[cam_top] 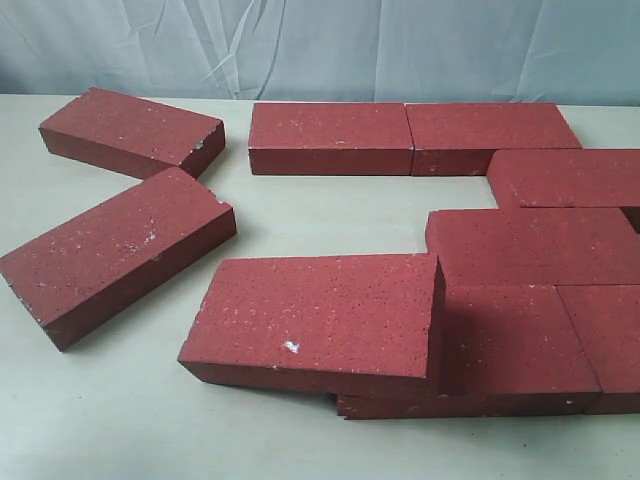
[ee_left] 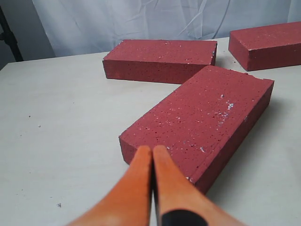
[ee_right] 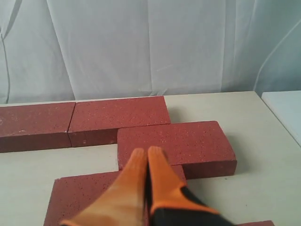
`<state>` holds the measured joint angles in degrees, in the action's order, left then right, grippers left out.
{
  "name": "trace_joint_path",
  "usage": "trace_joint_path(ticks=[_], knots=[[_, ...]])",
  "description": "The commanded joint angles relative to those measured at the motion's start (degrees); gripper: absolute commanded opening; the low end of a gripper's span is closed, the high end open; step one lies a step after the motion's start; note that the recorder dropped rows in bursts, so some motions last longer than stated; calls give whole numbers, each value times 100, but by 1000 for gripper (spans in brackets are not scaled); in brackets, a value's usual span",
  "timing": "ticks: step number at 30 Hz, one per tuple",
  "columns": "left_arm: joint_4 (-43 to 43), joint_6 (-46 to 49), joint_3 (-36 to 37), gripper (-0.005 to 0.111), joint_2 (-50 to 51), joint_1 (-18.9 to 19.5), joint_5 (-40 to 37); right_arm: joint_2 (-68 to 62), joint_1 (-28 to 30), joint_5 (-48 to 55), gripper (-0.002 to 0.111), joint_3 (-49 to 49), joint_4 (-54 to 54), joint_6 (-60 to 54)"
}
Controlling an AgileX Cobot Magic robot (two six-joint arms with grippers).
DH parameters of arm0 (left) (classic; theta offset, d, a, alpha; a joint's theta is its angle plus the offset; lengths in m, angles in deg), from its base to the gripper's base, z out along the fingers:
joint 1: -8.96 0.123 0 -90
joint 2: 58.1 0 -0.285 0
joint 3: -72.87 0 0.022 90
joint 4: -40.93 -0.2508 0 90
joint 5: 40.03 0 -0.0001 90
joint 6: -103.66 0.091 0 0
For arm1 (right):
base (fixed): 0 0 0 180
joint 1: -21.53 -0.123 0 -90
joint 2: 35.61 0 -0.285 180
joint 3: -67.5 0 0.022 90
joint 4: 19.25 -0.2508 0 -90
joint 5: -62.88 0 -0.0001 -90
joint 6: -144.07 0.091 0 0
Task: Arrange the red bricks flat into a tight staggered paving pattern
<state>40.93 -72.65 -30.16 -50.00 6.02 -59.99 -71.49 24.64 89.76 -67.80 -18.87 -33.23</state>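
Several red bricks lie on the pale table. Two touch end to end in a back row [cam_top: 330, 135] [cam_top: 490, 135], and staggered ones sit at the right [cam_top: 565, 175] [cam_top: 530, 245] [cam_top: 510, 345]. One front brick [cam_top: 320, 320] rests raised, partly on top of a lower brick [cam_top: 400, 405]. Two loose bricks lie askew at the left [cam_top: 130, 130] [cam_top: 115, 250]. Neither gripper shows in the exterior view. My left gripper [ee_left: 152, 149] is shut and empty at the near corner of a skewed brick [ee_left: 202, 122]. My right gripper [ee_right: 146, 151] is shut and empty above a staggered brick [ee_right: 174, 143].
A white curtain [cam_top: 320, 45] hangs behind the table. A black stand [ee_left: 7, 33] rises at the table's side in the left wrist view. The table's edge [ee_right: 277, 110] runs close to the outermost brick in the right wrist view. Bare tabletop [cam_top: 110, 400] lies in front of the loose bricks.
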Motion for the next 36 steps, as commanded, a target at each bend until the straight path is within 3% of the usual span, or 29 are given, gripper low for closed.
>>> trace_joint_path(ticks=[1,8,18,36], knots=[[-31,-4,25,0,-31,8,66,-23,25,229,-1,-25,-223,9],[-31,-4,25,0,-31,8,66,-777,25,1589,-1,-441,-341,9],[-31,-4,25,0,-31,8,66,-2670,13,2379,-1,-1006,-2341,-1326],[-31,-4,25,0,-31,8,66,-4443,-2623,1842,-1,-1412,-2715,-1289]])
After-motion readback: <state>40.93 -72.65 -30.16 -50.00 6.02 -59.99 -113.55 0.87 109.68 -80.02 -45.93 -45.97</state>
